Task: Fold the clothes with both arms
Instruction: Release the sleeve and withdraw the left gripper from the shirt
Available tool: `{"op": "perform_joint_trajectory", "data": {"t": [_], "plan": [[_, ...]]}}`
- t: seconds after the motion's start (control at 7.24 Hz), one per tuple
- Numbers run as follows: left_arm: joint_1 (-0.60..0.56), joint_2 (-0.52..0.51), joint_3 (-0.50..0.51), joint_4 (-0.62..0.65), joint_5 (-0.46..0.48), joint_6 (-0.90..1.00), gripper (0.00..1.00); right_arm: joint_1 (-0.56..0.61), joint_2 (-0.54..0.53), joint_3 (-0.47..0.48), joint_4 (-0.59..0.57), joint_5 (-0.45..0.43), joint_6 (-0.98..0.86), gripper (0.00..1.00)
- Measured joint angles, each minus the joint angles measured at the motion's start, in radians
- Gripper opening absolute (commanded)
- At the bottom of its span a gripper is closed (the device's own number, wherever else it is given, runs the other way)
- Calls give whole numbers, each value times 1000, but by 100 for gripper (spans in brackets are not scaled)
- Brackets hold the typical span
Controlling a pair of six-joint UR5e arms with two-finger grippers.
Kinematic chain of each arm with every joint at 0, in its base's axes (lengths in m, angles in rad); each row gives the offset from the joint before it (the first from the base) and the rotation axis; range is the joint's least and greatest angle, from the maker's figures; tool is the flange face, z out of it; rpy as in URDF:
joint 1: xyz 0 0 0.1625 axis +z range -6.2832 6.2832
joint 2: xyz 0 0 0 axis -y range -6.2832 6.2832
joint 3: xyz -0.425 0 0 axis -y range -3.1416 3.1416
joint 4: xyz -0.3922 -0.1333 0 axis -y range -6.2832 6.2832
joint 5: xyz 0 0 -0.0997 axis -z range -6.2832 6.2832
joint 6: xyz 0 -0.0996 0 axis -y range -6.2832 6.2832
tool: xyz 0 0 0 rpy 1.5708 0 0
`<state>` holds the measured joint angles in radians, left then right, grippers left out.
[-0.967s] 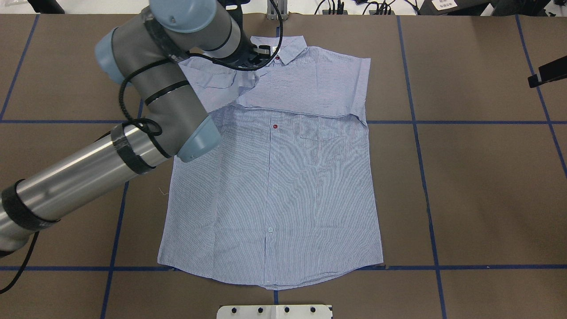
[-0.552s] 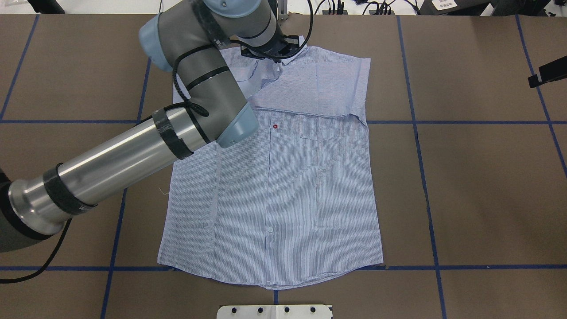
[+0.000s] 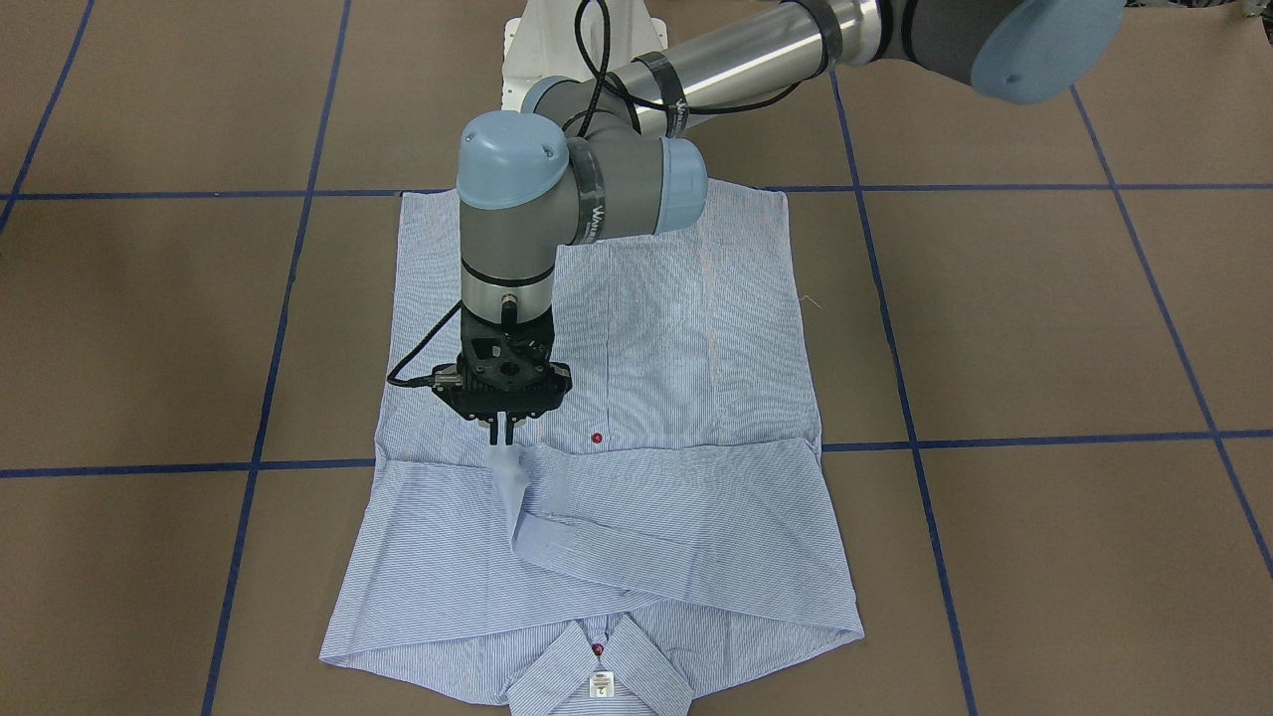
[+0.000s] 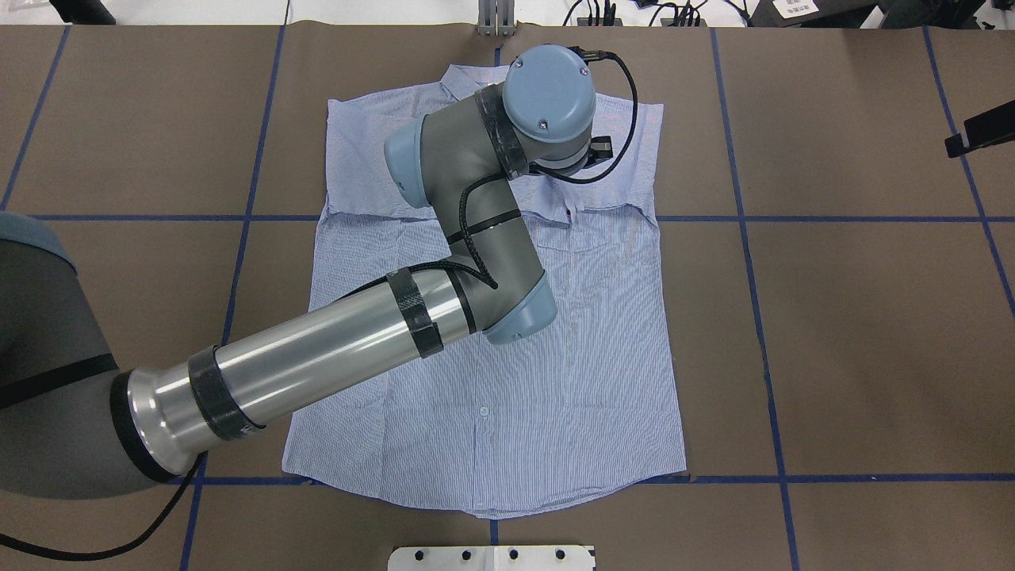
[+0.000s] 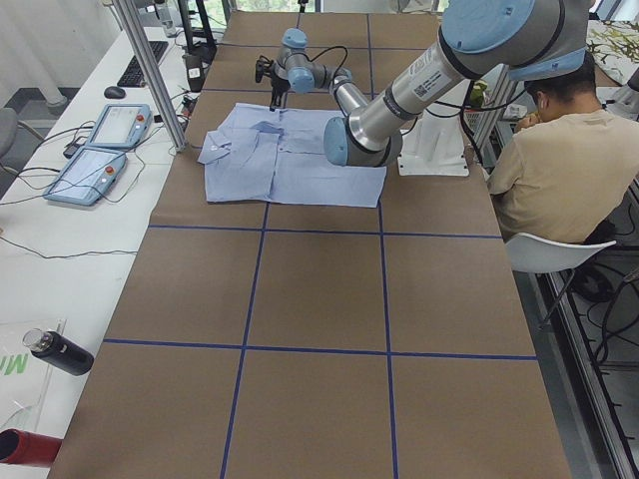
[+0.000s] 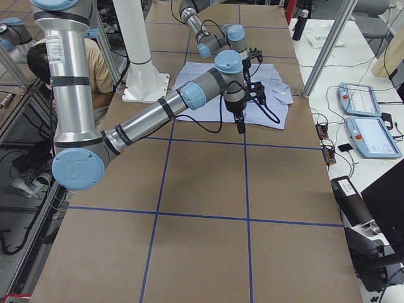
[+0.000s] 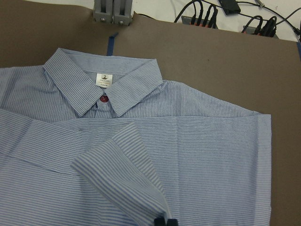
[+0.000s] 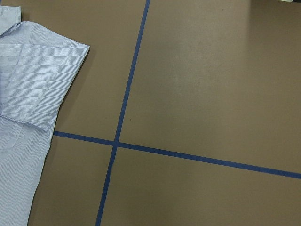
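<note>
Brown paper covers the table point(image 4: 872, 333), ruled into large squares by blue tape lines point(image 4: 872, 218). From the left of the overhead view the left arm point(image 4: 317, 357) reaches in across the shirt point(image 4: 571, 396). The shirt is a light blue, finely white-striped button-up lying flat and front-up mid-table, with its hem toward the robot and its collar point(image 7: 70, 89) at the far edge. The arm's wrist hangs over the upper chest and hides the fingers from overhead.

Seen from across the table, the left gripper point(image 3: 502, 436) points straight down. Its two fingers are pinched together on the end of a sleeve point(image 3: 509, 485), which rises off the cloth in a narrow peak. The rest of that sleeve lies folded across the chest. The left wrist camera shows the striped cuff curling up to the black fingertips point(image 7: 160, 221).

Inside the collar sits a small white neck label point(image 7: 104, 80), with a dark red button point(image 7: 104, 98) just below it.

Further right, the right arm point(image 6: 158, 110) holds the right gripper point(image 6: 240, 128) over bare table near the shirt's right side, apart from the cloth. Whether its fingers are spread or together cannot be told.
</note>
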<state>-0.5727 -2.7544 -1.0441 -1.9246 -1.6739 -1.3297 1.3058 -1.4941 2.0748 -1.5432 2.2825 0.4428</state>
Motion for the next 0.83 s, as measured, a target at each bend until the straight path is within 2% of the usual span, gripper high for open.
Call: {"op": "perform_joint_trajectory", "data": {"t": [0.28, 0.55, 0.69, 0.83], "plan": [[27, -29, 22, -41, 3, -55, 100, 0, 0, 1, 0, 0, 2, 100], [33, -23, -21, -33, 0, -21, 100, -5, 7, 6, 10, -2, 61, 100], [31, 30, -111, 4, -3, 21, 100, -25, 13, 11, 50, -8, 155, 100], [30, 127, -261, 68, -5, 75, 100, -70, 14, 20, 107, -34, 271, 100]]}}
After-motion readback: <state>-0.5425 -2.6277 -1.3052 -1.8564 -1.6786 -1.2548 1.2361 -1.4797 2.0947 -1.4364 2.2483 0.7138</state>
